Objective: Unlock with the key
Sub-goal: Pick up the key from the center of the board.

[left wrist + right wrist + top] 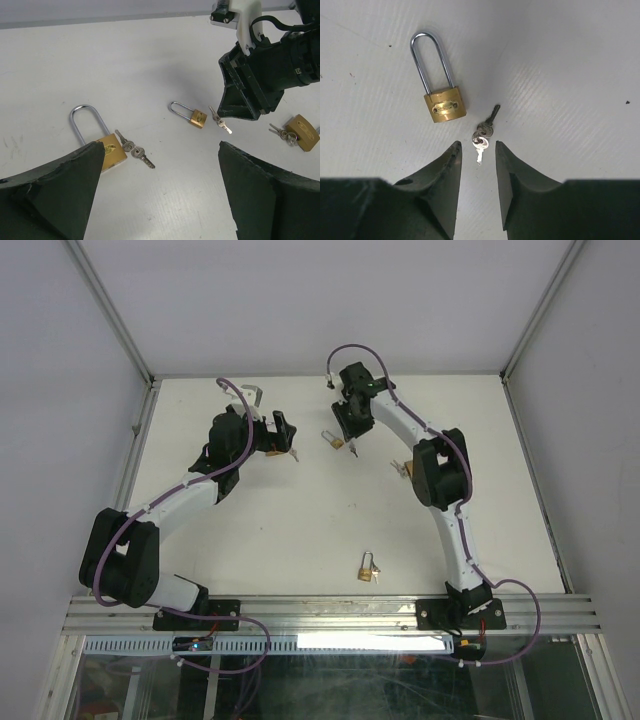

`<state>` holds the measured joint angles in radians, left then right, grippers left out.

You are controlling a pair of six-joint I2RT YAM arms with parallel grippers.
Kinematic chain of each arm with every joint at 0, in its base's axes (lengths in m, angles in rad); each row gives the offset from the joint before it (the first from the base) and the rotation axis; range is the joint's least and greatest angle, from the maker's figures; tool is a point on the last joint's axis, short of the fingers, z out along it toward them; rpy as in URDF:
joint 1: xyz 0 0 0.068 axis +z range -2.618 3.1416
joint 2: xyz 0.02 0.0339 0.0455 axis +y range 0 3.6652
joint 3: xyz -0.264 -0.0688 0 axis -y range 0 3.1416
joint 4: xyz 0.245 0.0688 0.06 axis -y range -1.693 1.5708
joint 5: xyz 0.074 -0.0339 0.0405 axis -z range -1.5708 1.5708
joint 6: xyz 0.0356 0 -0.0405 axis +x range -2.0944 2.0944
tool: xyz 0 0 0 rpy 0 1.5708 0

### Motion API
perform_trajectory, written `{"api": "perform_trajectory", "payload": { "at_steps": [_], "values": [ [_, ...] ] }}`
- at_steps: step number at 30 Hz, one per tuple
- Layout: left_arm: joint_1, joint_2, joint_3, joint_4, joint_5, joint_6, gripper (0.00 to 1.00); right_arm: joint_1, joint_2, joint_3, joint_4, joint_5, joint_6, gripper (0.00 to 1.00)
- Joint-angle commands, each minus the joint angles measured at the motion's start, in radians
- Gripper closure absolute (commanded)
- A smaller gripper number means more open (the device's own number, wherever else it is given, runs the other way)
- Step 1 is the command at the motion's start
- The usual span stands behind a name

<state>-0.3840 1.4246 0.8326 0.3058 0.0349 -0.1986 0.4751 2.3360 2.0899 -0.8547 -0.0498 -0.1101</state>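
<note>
Right fingers stand narrow astride the keys beside a brass padlock; left fingers hang wide over the tabletop.

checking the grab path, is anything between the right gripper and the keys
Nothing visible does. In the right wrist view the keys lie straight ahead of the right gripper, one key's tip showing in the gap between its parted jaws. The padlock sits farther out, to the view's left, not touching the keys.
</note>
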Motion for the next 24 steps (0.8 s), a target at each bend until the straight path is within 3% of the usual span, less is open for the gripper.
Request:
{"api": "perform_trajectory", "payload": {
  "at_steps": [1,13,24],
  "values": [
    [0.013,-0.016,0.016,0.060,0.024,-0.007,0.01,0.011,-0.011,0.008,-0.014,0.025,0.015,0.64],
    [0.014,-0.007,0.025,0.055,0.029,-0.010,0.01,0.022,0.029,0.006,-0.020,0.004,0.026,0.64],
    [0.014,-0.013,0.022,0.052,0.032,-0.009,0.01,0.024,0.057,0.003,-0.021,0.022,0.017,0.76]
  ]
}}
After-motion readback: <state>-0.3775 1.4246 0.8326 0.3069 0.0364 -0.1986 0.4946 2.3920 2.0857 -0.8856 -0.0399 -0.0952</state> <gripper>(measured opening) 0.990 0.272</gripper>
